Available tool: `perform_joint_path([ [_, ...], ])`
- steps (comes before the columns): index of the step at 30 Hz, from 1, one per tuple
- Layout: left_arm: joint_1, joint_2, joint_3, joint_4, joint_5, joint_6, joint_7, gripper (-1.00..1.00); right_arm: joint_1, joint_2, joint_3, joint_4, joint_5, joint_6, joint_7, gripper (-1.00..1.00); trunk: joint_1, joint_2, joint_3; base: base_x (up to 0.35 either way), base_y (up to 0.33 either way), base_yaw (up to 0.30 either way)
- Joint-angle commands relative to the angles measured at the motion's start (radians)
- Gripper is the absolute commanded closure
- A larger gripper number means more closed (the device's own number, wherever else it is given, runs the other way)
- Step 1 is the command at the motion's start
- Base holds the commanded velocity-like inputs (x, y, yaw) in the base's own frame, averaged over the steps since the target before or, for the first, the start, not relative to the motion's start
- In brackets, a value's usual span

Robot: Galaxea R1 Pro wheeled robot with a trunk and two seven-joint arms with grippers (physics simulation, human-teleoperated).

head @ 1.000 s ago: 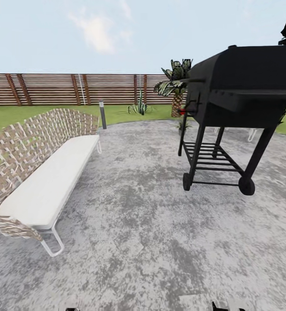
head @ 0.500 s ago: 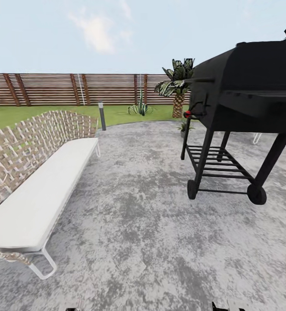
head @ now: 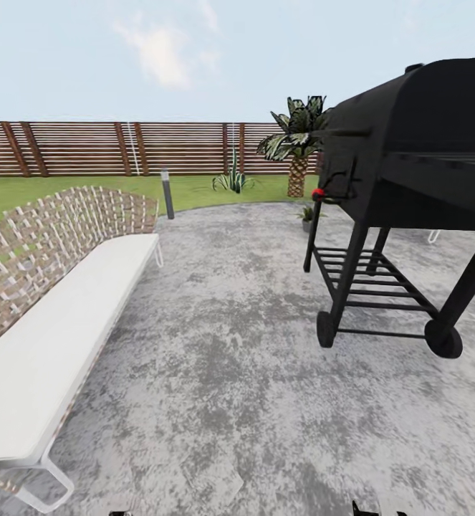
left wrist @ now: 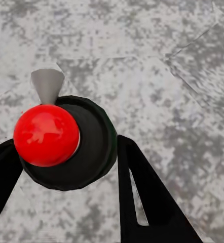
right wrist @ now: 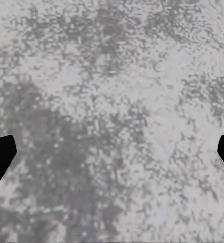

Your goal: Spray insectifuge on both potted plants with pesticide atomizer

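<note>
The pesticide atomizer (left wrist: 66, 152) is seen from above in the left wrist view: a dark round body, a glossy red ball and a white nozzle. My left gripper (left wrist: 66, 144) is shut on it, one black finger (left wrist: 142, 192) on each side, over the grey paving. My right gripper (right wrist: 114, 149) is open, its fingertips far apart with only paving between them. In the head view a small potted plant (head: 307, 213) in a grey pot stands at the far edge of the patio, just behind the grill's leg.
A black wheeled grill (head: 409, 165) stands close at the right. A woven bench with a white cushion (head: 58, 337) runs along the left. Grey patio (head: 223, 358) lies between them. Beyond are lawn, a lamp post (head: 168, 193), a spiky plant (head: 231, 179), a palm (head: 294, 147) and the fence (head: 122, 147).
The whole head view has shifted: the camera has moved forward over the patio, so bench and grill appear nearer and larger. Nothing in the scene itself moved.
</note>
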Motion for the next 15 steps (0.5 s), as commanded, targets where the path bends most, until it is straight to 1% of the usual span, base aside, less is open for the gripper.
perform_joint_path([
  [1,0.0,0.0,0.009,0.001,-0.007,-0.003,-0.005,1.0,-0.001,0.0,-0.008,0.001,0.009,-0.004,0.001,-1.0,0.0,0.0,-0.001,0.339,0.0,0.0],
  [15,0.0,0.0,0.009,0.001,-0.007,-0.003,-0.005,1.0,-0.001,0.0,-0.009,0.0,0.009,-0.004,0.001,-1.0,0.0,0.0,-0.001,0.338,0.0,0.0],
])
